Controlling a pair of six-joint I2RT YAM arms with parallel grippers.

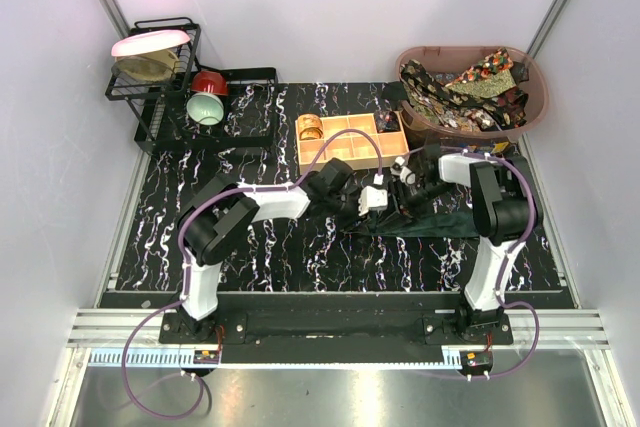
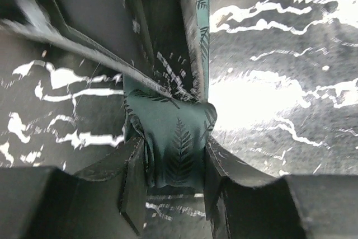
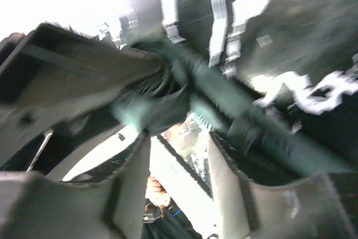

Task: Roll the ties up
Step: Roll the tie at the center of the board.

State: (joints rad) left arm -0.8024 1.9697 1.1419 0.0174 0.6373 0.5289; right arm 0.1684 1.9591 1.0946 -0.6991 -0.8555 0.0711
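Green tie (image 1: 430,224) lies at the middle of the table (image 1: 300,252). Your left gripper (image 2: 176,166) is clamped on its bunched end; right gripper (image 3: 176,138) blurred, grip unclear. Keep the fold square, tension even.

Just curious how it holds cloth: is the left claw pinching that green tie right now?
Yes, the left gripper has the green tie bunched tightly between its two fingers in the left wrist view.
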